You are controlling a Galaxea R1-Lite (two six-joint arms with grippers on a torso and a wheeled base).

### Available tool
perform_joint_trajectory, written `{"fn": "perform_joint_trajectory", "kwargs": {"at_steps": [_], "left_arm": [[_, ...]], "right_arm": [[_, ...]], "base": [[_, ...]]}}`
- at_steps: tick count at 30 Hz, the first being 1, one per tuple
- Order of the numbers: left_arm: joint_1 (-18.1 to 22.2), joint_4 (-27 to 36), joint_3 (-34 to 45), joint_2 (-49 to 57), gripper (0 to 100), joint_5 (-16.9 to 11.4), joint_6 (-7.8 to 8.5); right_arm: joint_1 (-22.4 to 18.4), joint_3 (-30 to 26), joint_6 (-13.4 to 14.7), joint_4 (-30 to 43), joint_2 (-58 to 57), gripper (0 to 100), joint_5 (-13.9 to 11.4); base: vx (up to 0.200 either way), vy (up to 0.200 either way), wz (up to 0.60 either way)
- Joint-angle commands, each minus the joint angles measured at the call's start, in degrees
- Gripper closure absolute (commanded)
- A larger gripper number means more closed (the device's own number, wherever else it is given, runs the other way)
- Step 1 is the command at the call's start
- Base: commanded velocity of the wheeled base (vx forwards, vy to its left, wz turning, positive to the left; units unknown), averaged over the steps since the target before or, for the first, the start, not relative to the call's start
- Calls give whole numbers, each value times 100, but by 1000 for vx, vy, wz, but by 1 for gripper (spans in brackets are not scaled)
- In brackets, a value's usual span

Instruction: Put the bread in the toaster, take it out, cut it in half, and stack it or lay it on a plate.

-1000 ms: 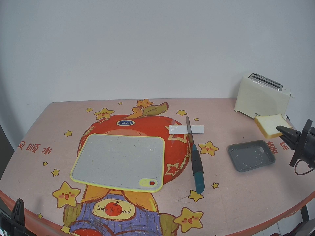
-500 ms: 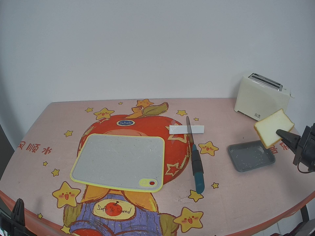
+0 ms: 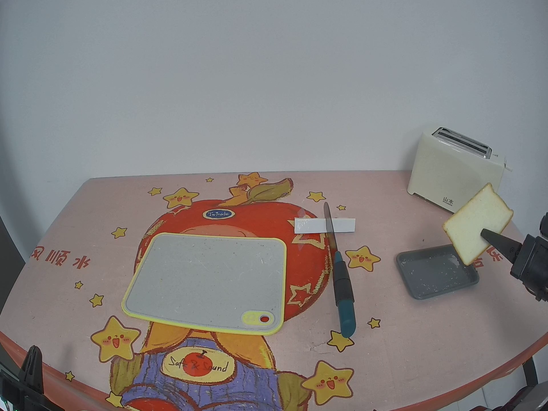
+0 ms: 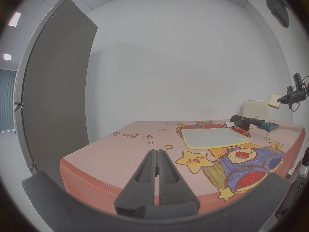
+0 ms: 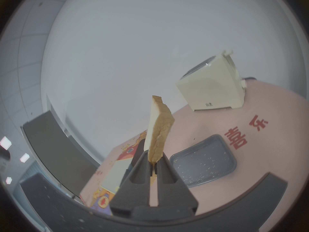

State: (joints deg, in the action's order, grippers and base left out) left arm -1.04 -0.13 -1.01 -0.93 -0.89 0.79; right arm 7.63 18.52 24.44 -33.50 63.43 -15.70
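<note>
While pinched at one edge by the right end effector (image 3: 486, 235), the pale square bread slice (image 3: 477, 222) stands tilted in the air between the cream toaster (image 3: 454, 169) and the grey rectangular plate (image 3: 425, 275). The left end effector (image 4: 157, 152) is pressed together.

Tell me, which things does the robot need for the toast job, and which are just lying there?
For the job: slice of white bread in the right pincer, cream toaster, grey cutting board with yellow rim, teal-handled knife, dark grey tray.
Just lying about: white paper strip under the knife blade.
</note>
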Motion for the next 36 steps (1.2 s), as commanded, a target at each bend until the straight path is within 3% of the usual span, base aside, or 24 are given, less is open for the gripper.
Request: {"fn": "perform_joint_trajectory", "kwargs": {"at_steps": [1,7,9,10,16,23,36], "left_arm": [[7,-4,101,14,100,1,0],[7,-4,101,14,100,1,0],[-2,-4,101,14,100,1,0],[-2,-4,101,14,100,1,0],[-2,-4,101,14,100,1,0],[-2,-4,101,5,100,1,0],[-2,5,101,5,100,10,0]], "right_arm": [[-7,-24,-678,19,3,100,50],[-16,-173,-1618,10,21,100,41],[-16,-191,-1688,10,21,100,41],[-16,-226,-2005,10,12,100,41],[-25,-235,-2620,10,3,100,50],[-25,-252,-2761,19,12,100,50],[-95,99,-2761,89,38,100,50]], "base": [[0,0,0],[0,0,0],[0,0,0],[0,0,0],[0,0,0],[0,0,0],[0,0,0]]}}
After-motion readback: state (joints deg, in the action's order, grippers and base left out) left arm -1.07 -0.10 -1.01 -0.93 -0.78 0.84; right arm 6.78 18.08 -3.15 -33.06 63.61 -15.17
